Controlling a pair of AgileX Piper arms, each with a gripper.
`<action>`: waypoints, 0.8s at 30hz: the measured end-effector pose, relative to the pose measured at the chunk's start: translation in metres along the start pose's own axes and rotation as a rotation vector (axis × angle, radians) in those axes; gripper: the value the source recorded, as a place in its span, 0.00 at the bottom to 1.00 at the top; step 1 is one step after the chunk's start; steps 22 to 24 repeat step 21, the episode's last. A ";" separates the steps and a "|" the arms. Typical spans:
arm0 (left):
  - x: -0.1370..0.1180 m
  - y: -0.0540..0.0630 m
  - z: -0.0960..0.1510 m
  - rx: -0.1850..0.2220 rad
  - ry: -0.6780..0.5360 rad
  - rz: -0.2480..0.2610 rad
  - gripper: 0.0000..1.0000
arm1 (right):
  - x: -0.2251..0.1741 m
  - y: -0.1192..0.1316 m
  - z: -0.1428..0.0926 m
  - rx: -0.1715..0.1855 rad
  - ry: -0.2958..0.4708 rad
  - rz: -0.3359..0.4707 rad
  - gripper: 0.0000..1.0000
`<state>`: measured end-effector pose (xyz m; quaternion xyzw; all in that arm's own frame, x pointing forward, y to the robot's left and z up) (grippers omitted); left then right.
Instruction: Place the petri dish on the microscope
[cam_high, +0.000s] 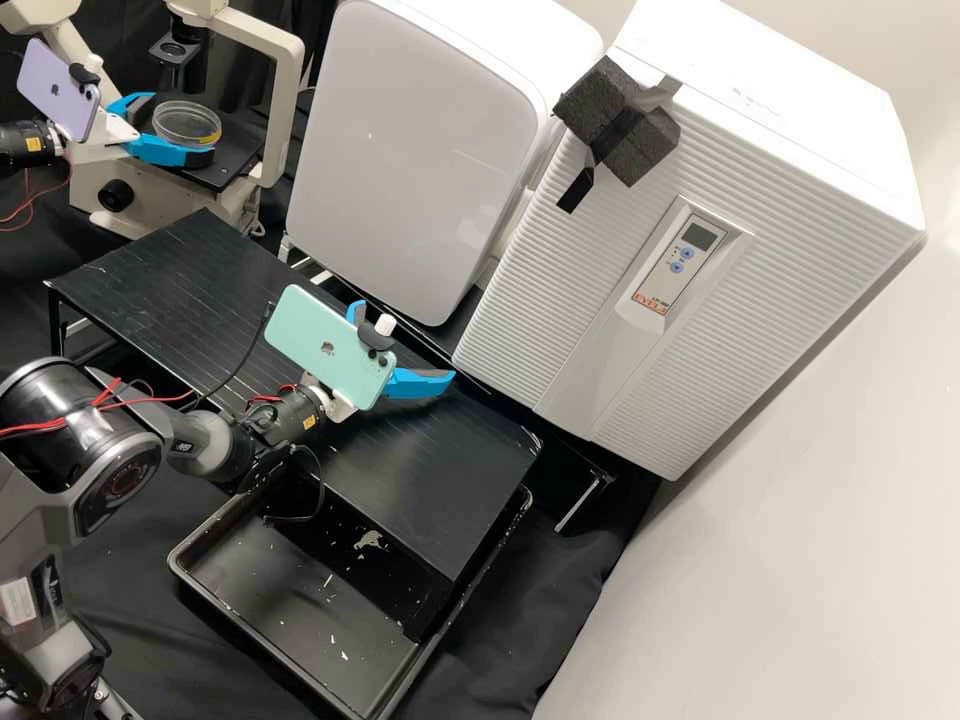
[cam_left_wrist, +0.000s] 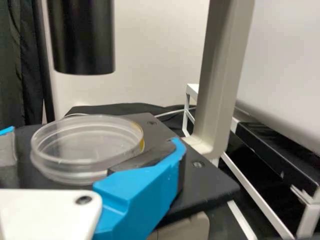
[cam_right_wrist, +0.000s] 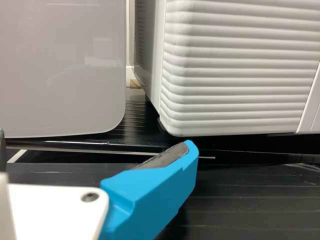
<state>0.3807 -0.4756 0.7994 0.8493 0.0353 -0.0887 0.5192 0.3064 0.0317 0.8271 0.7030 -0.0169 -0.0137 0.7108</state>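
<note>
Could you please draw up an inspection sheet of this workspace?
Surface: black platform with light marks; black tray partly beneath it.
Job's things: petri dish over the microscope's stage, yellowish patch near its rim; whether it rests fully there, I cannot tell.
Clutter: small pale scraps in the tray.
Grippers: left gripper open around the dish; right gripper open above the platform, nothing seen in it.
Cables: red wires along the arms.
Surroundings: white cabinet with a small display, pale-fronted box beside it, black cloth beneath.
</note>
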 end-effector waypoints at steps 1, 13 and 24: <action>-0.006 0.000 0.000 -0.002 0.003 -0.003 1.00 | 0.000 0.000 0.000 0.000 0.000 0.000 1.00; -0.089 -0.014 0.022 -0.009 0.051 0.017 1.00 | 0.000 0.000 0.000 0.000 0.000 0.000 1.00; -0.131 -0.028 0.051 0.093 0.014 0.192 1.00 | 0.000 0.000 0.000 0.000 0.000 0.000 1.00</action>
